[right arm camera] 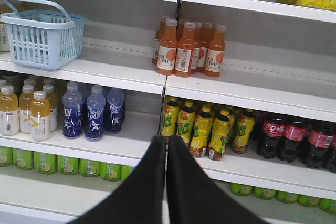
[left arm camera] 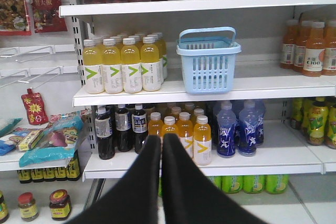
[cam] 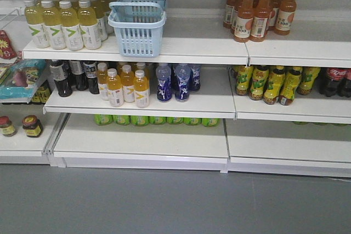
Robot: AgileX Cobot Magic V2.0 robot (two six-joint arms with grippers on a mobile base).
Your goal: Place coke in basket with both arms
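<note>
Now both grippers are closed and empty, and the coke is in sight

Front view: the light blue basket (cam: 137,36) stands upright on a shelf (cam: 203,43), just beside the yellow drink bottles (cam: 63,23), with its strap handle raised. It sits near the front edge of the shelf. I judge this is so that an arm can reach it easily and drop a bottle in from above. No arm shows in this view. At the far right, one level lower, are dark cola bottles (cam: 334,80) with red labels. These are the coke.

Left wrist view: the left gripper (left arm camera: 161,140) points at the shelves, its two black fingers pressed together with nothing between them. It is well apart from the basket, which is higher and a little to the right. Probably it hangs back so that its camera can look over the whole shelf first.

Right wrist view: the right gripper (right arm camera: 166,141) is also clenched on nothing and faces the joint between two shelf units. The basket is far up on the left, and the dark cola bottles are low on the right. The coke is still on the shelf here, so the task seems to be at its beginning: the bottle must first be grasped.
</note>
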